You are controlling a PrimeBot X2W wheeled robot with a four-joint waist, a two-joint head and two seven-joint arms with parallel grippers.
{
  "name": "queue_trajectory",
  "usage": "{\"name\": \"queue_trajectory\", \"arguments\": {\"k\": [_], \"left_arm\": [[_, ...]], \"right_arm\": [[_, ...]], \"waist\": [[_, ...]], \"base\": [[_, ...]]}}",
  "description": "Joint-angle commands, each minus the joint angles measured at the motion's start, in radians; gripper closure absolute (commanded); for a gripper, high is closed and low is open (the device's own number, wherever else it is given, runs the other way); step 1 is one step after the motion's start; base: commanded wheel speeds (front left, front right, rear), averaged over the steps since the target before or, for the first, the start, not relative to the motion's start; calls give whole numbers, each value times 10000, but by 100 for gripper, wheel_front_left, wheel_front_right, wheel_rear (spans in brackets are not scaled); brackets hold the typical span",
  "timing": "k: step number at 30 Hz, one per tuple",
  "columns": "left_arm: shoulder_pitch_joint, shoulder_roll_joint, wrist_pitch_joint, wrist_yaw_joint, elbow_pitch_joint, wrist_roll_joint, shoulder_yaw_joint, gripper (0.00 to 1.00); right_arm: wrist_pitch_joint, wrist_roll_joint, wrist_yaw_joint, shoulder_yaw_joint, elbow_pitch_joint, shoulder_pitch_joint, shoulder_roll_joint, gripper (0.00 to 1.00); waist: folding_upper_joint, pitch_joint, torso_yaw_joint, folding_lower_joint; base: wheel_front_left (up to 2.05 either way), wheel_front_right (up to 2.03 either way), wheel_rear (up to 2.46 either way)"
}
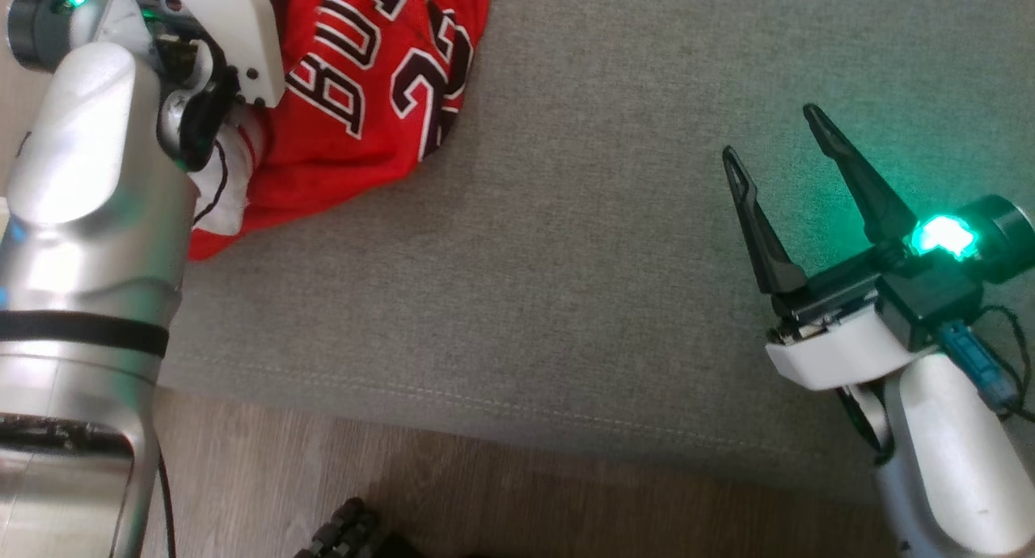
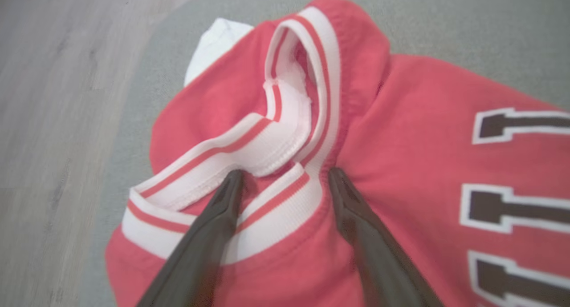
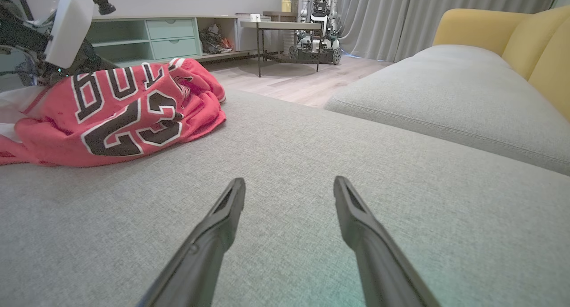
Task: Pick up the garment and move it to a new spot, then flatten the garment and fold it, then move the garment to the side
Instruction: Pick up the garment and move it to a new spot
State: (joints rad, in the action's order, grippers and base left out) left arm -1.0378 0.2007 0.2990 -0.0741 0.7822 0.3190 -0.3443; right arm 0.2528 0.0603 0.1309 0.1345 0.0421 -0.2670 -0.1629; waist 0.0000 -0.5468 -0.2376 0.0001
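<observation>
The garment (image 1: 356, 97) is a red basketball jersey with white-edged black lettering, lying crumpled at the far left of the grey cushion (image 1: 566, 218). In the left wrist view my left gripper (image 2: 285, 175) is open, its two dark fingers (image 2: 356, 213) pressed down astride the jersey's white-and-red ribbed collar band (image 2: 276, 204). In the head view the left arm's silver forearm (image 1: 89, 218) covers part of the garment and hides that gripper's fingertips. My right gripper (image 1: 772, 137) hovers open over bare cushion at the right, well apart from the garment (image 3: 120, 115).
The cushion's stitched front edge (image 1: 485, 400) borders wood floor (image 1: 485, 501). A second grey cushion (image 3: 445, 89) with yellow backrest (image 3: 512, 35) lies ahead of the right gripper. Farther off stand a green cabinet (image 3: 169, 35), a small table (image 3: 285, 31) and another robot (image 3: 318, 26).
</observation>
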Motion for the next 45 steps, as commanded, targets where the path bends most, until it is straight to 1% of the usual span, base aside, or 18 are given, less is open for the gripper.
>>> {"name": "queue_trajectory", "arguments": {"k": [1, 3, 4, 5, 7, 8, 14, 15, 16, 18, 23, 28, 32, 38, 41, 45], "left_arm": [[-445, 410, -40, -73, 27, 16, 173, 0], [-501, 359, -306, -90, 290, 14, 135, 0], [-512, 347, -415, -106, 426, 14, 112, 55], [-533, 352, -626, -109, 514, 16, 117, 100], [-563, 368, -992, -130, 711, 33, 125, 100], [-563, 368, -992, -130, 711, 33, 125, 100], [-856, 598, -2595, -76, 832, -198, 79, 100], [-924, 587, -3010, -128, 707, -187, 78, 100], [-951, 571, -3206, -192, 675, -118, 86, 100], [-1055, 724, -3561, -271, 527, -299, -114, 100], [-1278, 951, -3938, -394, -183, -415, -390, 100], [-1361, 979, -3970, -449, -1447, -368, -601, 100], [-1409, 899, -3670, -484, -2488, -203, -785, 100], [-1727, 856, -3147, -477, -3597, -168, -986, 100], [-1940, 661, -2869, -483, -3857, -91, -1128, 100], [-2115, 261, -2512, -496, -3912, 74, -1412, 100]], "right_arm": [[90, -92, -2, 291, 283, -119, 24, 0], [90, -124, -2, 313, 289, -228, 54, 0], [90, -132, -2, 323, 289, -257, 66, 0], [90, -142, -2, 327, 285, -270, 73, 0], [90, -170, -2, 296, 254, -258, 98, 0], [90, -170, -2, 296, 254, -258, 98, 0], [90, -206, -2, 140, 74, -117, 283, 0], [90, -207, -2, 143, 45, -97, 328, 0], [90, -219, -2, 151, 8, -73, 381, 0], [90, -241, -2, 185, -51, -34, 495, 0], [90, -291, -2, 283, -199, 125, 801, 0], [90, -391, -2, 398, -374, 361, 1030, 0], [90, -489, -2, 468, -411, 461, 1109, 0], [90, -1259, -2, 582, -210, 387, 1123, 0], [90, -1560, -2, 621, -133, 350, 1124, 0], [90, -1958, -2, 626, -74, 274, 1125, 0]], "waist": [[0, -170, 123, -1], [0, -226, 191, -1], [0, -230, 223, -1], [0, -215, 261, -1], [0, -143, 329, -1], [0, -143, 329, -1], [0, 405, 485, -1], [0, 533, 510, -1], [0, 674, 542, -1], [0, 981, 611, -1], [0, 1724, 842, -1], [0, 2458, 1285, -1], [0, 2876, 1939, -1], [0, 3093, 3367, -1], [0, 3085, 4106, -1], [0, 2990, 5029, -1]], "base": [[0, 0, 0], [0, 0, 0], [0, 0, 0], [0, 0, 0], [0, 0, 0], [0, 0, 0], [0, 0, 0], [0, 0, 0], [0, 0, 0], [0, 0, 0], [0, 0, 0], [0, 0, 0], [0, 0, 0], [0, 0, 0], [0, 0, 0], [0, 0, 0]]}}
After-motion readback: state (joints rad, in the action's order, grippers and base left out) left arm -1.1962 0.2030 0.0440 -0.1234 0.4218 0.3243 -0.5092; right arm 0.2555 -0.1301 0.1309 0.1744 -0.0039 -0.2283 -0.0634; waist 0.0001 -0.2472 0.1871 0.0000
